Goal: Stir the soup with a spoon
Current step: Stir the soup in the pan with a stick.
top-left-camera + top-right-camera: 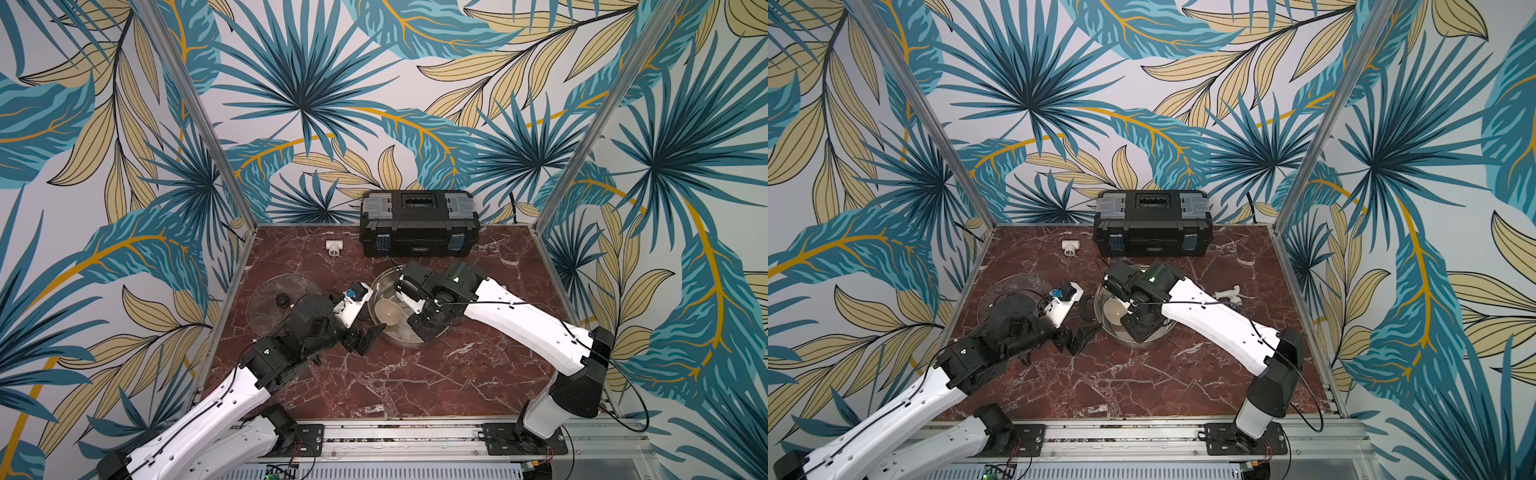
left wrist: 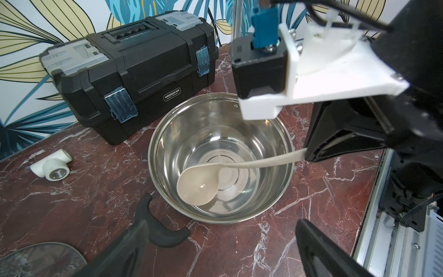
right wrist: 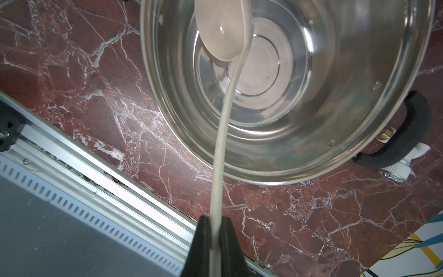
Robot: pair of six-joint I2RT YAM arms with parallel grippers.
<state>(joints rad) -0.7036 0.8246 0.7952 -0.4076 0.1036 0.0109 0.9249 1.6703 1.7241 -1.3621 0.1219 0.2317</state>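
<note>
A steel pot (image 1: 372, 297) (image 1: 1100, 309) stands mid-table, with its bare steel bottom showing. The cream spoon (image 1: 388, 311) (image 1: 1115, 312) has its round bowl (image 2: 196, 184) low inside the pot, and its long handle (image 3: 223, 124) runs up over the rim. My right gripper (image 3: 217, 221) (image 1: 420, 323) is shut on the end of that handle. My left gripper (image 1: 368, 338) (image 1: 1081, 338) (image 2: 220, 239) stands open and empty just outside the pot, beside its black side handle (image 2: 165, 230).
A black toolbox (image 1: 419, 222) sits at the back, close behind the pot. A glass lid (image 1: 282, 303) lies to the left under my left arm. A white T-shaped pipe fitting (image 1: 333, 247) is back left, and another white fitting (image 1: 1229, 294) lies right of the pot.
</note>
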